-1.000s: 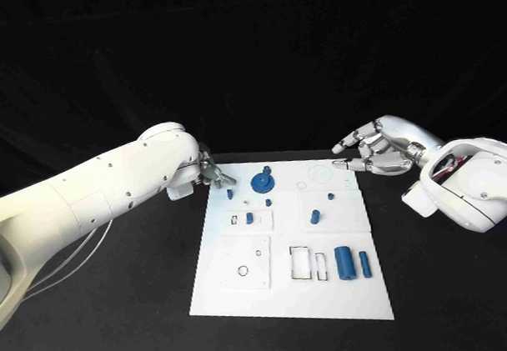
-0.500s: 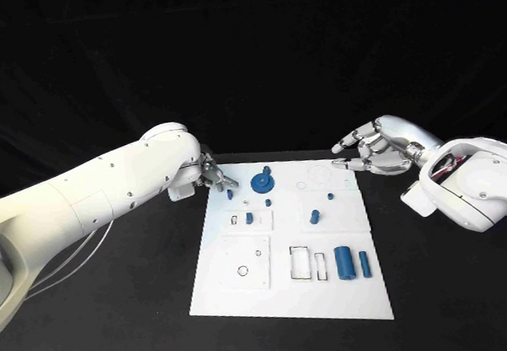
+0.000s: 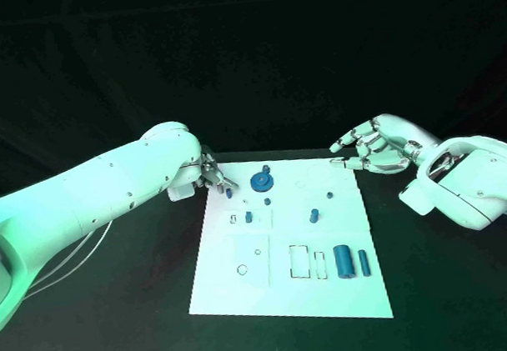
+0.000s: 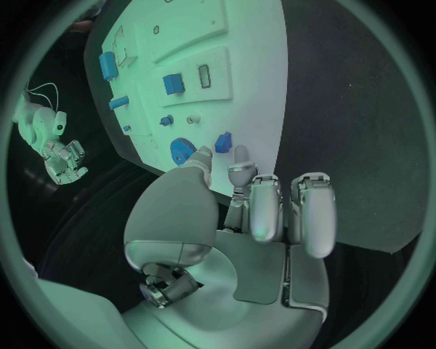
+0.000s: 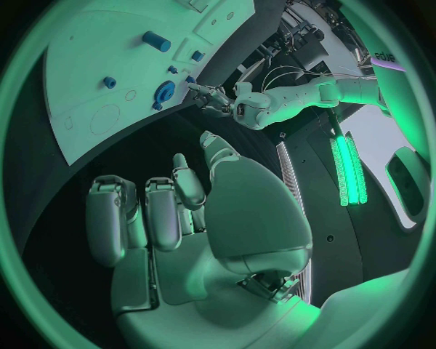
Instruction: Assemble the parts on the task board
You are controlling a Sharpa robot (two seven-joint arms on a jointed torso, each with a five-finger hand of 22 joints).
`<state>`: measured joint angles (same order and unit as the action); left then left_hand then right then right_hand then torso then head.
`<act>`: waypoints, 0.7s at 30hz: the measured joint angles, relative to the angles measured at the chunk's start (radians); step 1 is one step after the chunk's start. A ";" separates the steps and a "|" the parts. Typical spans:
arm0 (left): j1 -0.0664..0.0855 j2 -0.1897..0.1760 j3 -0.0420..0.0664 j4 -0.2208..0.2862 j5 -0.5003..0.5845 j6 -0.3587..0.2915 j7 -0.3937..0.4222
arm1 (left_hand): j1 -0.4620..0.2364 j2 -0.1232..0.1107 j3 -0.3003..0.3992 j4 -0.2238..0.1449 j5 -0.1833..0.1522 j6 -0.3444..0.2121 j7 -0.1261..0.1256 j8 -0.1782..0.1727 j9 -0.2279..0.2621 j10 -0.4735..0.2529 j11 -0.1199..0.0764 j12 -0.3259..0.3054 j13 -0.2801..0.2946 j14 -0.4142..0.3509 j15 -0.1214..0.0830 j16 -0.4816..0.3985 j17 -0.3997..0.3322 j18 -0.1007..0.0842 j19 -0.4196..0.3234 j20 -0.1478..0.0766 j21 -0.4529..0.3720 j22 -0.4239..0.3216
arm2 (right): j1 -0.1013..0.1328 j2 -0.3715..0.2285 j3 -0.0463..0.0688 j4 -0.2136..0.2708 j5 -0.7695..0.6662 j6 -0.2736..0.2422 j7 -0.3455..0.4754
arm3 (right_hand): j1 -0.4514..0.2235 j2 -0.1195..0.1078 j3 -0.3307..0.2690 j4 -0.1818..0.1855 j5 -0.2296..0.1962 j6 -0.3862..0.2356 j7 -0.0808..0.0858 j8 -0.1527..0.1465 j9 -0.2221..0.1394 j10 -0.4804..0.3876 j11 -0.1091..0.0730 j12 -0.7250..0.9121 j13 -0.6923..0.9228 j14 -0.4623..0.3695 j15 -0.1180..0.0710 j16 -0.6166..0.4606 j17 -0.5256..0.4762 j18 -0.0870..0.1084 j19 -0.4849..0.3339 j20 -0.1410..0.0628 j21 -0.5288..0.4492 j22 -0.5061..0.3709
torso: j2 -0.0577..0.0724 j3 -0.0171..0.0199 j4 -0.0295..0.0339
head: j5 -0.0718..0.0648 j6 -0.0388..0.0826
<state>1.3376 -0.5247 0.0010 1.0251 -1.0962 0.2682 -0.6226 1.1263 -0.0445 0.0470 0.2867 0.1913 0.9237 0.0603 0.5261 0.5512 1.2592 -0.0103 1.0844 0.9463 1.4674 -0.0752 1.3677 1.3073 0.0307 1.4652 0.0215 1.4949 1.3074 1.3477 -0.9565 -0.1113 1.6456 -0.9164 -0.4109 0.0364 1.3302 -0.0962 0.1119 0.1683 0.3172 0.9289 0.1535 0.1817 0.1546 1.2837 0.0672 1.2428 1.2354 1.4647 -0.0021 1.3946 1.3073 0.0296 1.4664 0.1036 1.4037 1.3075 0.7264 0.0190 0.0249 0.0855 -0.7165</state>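
Observation:
The white task board (image 3: pixel 283 286) lies in the middle of the black table with several blue parts on it. My left hand (image 3: pixel 212 178) hovers at the board's far left corner. Its thumb and one fingertip (image 4: pixel 240 154) are held apart just short of a small upright blue peg (image 3: pixel 227 192) (image 4: pixel 222 142), not visibly touching it. A blue gear (image 3: pixel 262 180) (image 4: pixel 182 150) stands just beside the peg. My right hand (image 3: pixel 370 152) hangs off the board's far right corner, its fingers (image 5: pixel 159 211) loosely curved around nothing.
Two blue cylinders (image 3: pixel 344 261) lie near the board's near right edge, beside empty rectangular slots (image 3: pixel 300 260). Smaller blue pieces (image 3: pixel 314 216) (image 3: pixel 248 218) sit mid-board. Black table surrounds the board. The right wrist view shows the left hand (image 5: pixel 214 98) beyond the gear (image 5: pixel 166 91).
My left hand has edged slightly towards the small blue peg. The right hand and the parts have stayed where they were.

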 measured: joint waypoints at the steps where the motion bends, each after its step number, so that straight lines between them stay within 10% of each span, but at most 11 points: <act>1: 0.000 0.000 0.000 0.000 0.000 0.000 0.000 | 0.000 0.000 0.000 0.000 0.000 0.000 0.000 0.000 0.000 0.000 0.000 0.000 0.000 0.000 0.000 0.000 0.000 0.000 0.000 0.000 0.000 0.000 | 0.000 0.000 0.000 0.000 0.000 0.000 0.000 | 0.000 0.000 0.000 0.000 0.000 0.000 0.000 0.000 0.000 0.000 0.000 0.000 0.000 0.000 0.000 0.000 0.000 0.000 0.000 0.000 0.000 0.000 | 0.000 0.0000 0.0000 | 0.001 -0.001; 21: -0.001 -0.001 0.000 0.015 0.000 0.002 0.005 | 0.025 0.012 -0.005 0.000 0.000 0.011 -0.004 0.000 -0.005 0.003 -0.004 0.004 0.003 0.000 0.000 0.000 0.001 0.000 0.000 0.000 0.000 0.000 | -0.001 0.005 0.000 -0.005 0.000 0.000 0.000 | 0.000 0.000 0.000 0.000 0.005 0.000 0.000 0.000 -0.001 0.000 0.000 0.000 0.001 0.000 0.000 0.000 0.000 0.000 0.000 0.000 0.000 0.001 | 0.000 0.0006 -0.0008 | -0.002 0.001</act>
<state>1.3365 -0.5256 0.0009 1.0399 -1.0967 0.2702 -0.6174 1.1515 -0.0327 0.0415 0.2866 0.1913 0.9343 0.0567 0.5261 0.5459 1.2627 -0.0138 1.0885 0.9498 1.4674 -0.0752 1.3677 1.3079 0.0308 1.4652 0.0215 1.4949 1.3073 1.3464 -0.9518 -0.1113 1.6409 -0.9164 -0.4106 0.0365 1.3302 -0.0962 0.1119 0.1682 0.3218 0.9289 0.1535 0.1816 0.1538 1.2837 0.0672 1.2428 1.2364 1.4647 -0.0021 1.3946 1.3073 0.0295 1.4664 0.1036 1.4037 1.3081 0.7261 0.0196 0.0242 0.0837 -0.7157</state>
